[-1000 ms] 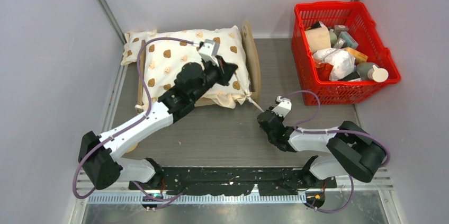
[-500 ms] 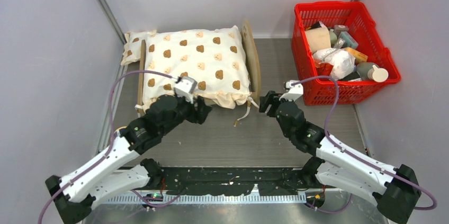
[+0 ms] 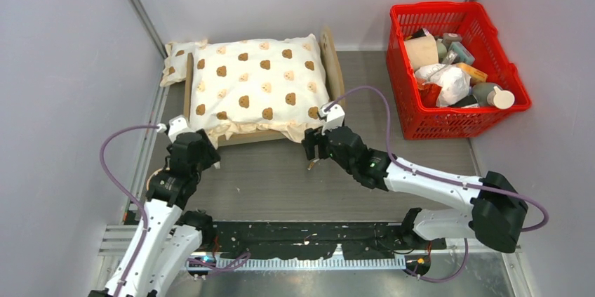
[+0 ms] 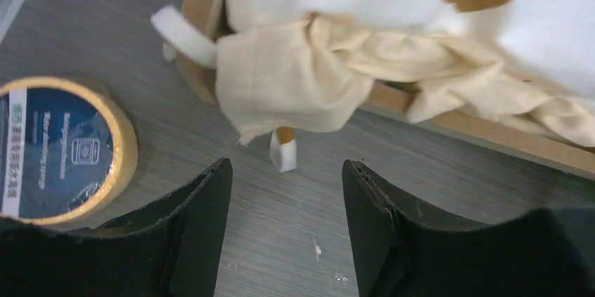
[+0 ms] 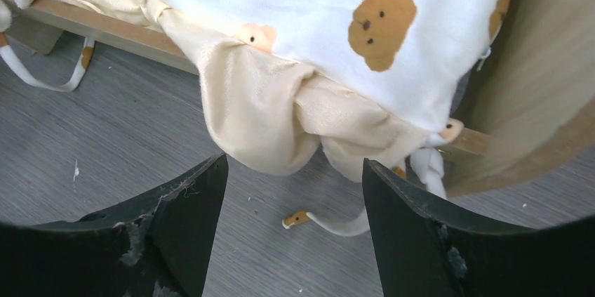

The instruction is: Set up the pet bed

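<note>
Two claws stand with their jaws spread and nothing between them, each one facing a near corner of the small light-wood pet bed (image 3: 247,137) with the arched headboard. You have that bed at the far-left part of the grey wood-grain table (image 3: 281,181), up by the far edge, with its headboard toward the table's middle. A cream cushion printed with brown bears (image 3: 252,83) lies on it and covers the base. Its beige ruffle (image 5: 259,114) spills over the near rail. A small bear-print pillow (image 3: 174,58) pokes out at the bed's far-left corner. Your left gripper (image 3: 202,155) sits low by the bed's near-left corner. The left wrist view shows its black fingers (image 4: 196,206) apart above bare table, just short of a bunched fold of ruffle and a white tie. A roll of tan tape with a blue label (image 4: 56,146) lies just beside that finger. Your right gripper (image 3: 313,144) is by the near-right corner next to the headboard, with the hanging ruffle just ahead of its parted fingers (image 5: 189,199) and a thin white tie loose on the table. A red plastic basket (image 3: 449,126) filled with assorted items stands at the far-right corner, well apart from the bed.
</note>
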Motion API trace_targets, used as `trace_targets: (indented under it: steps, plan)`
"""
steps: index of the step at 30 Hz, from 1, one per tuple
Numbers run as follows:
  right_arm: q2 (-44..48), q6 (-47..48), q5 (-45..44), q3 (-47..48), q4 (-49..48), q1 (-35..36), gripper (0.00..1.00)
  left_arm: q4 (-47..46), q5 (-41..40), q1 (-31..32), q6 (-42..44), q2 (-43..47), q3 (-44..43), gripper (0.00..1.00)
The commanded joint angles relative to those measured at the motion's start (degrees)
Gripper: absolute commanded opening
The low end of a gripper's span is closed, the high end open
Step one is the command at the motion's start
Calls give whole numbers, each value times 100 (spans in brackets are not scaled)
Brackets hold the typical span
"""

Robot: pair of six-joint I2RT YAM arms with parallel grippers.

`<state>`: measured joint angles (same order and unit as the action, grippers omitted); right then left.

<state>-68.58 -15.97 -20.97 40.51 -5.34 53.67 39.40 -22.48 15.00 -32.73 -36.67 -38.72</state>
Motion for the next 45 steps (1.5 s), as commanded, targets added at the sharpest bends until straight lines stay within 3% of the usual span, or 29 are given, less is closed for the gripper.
trace_targets:
  steps: [1,9,11,13,14,15,16,17,18,29,37,41,45]
  plan:
    - [-314,252,-375,348,-267,225,76,-403,209,-382,-463,228,548,62]
    - [-987,163,-844,717,-219,402,72,-1130,140,-574,-187,83,957,63]
    - [-1033,157,-900,692,-307,405,67,-1235,150,-643,-164,-111,918,62]
    - [-1025,164,-973,696,-320,407,54,-1271,99,-731,-188,-286,864,58]
    - [-980,177,-976,695,-319,407,40,-1299,110,-769,-185,-338,839,50]
    - [-946,209,-974,686,-312,407,31,-1321,83,-778,-174,-356,822,37]
    - [-850,235,-972,677,-302,407,14,-1298,-7,-780,-183,-351,789,21]
    - [-789,274,-949,649,-290,407,10,-1239,-114,-787,-215,-326,755,2]
    - [-659,307,-942,628,-278,407,6,-1174,-203,-796,-224,-278,707,0]
    - [394,750,-576,93,-243,5,5,-799,-840,-930,68,106,432,0]
    - [500,685,132,-64,-336,-223,5,-813,-1009,-1453,336,67,134,0]
    - [446,634,308,-1,-437,-286,5,-878,-369,-2028,398,55,-206,0]
    - [325,543,467,222,-325,-378,5,-317,799,-2072,313,2,-417,1]
